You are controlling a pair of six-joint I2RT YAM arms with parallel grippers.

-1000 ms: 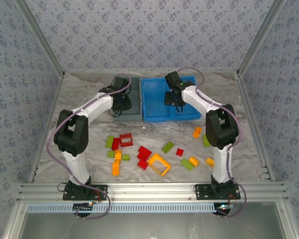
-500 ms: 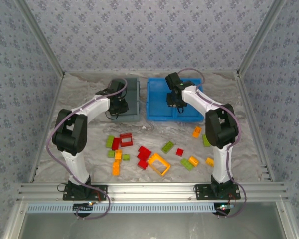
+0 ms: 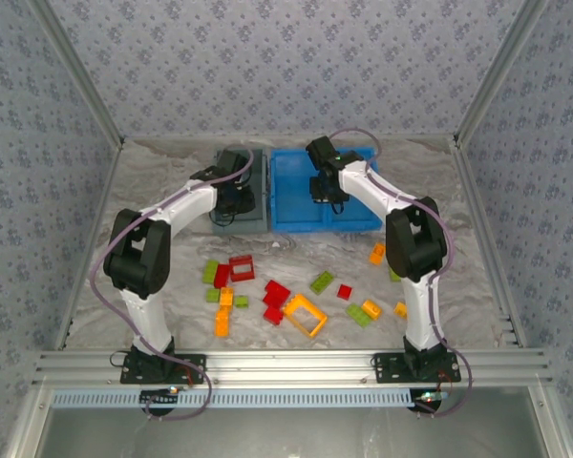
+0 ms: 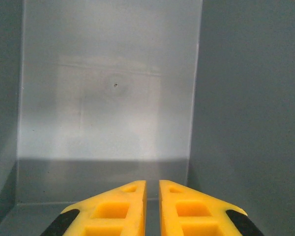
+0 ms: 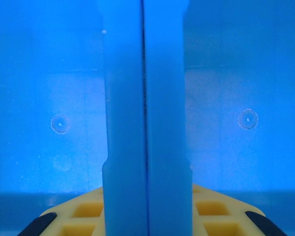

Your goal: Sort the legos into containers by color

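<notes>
Field: Blue bin [image 3: 291, 196] has slid left since half a second ago and now sits just beside the gray bin [image 3: 241, 226] at the far side of the table [image 3: 430, 181]. The right gripper [image 3: 327, 191] went with it.

Desk: And the rest of the overhead view?

Field: The left gripper [image 3: 235, 200] reaches down into the gray bin. Legos [image 3: 277, 289] in red, orange and green lie scattered on the table nearer the arm bases, well apart from both bins.

Desk: Left wrist?

Field: The left gripper [image 4: 153, 183] is clenched, its yellow fingers [image 4: 113, 209] almost touching and holding nothing, inside the gray bin [image 4: 113, 98].

Desk: Right wrist?

Field: The right gripper [image 5: 146, 196] straddles the blue bin's [image 5: 49, 98] middle wall [image 5: 145, 98]. Its fingers [image 5: 83, 211] are clamped on either side of that wall, with a compartment to the left and one to the right.
</notes>
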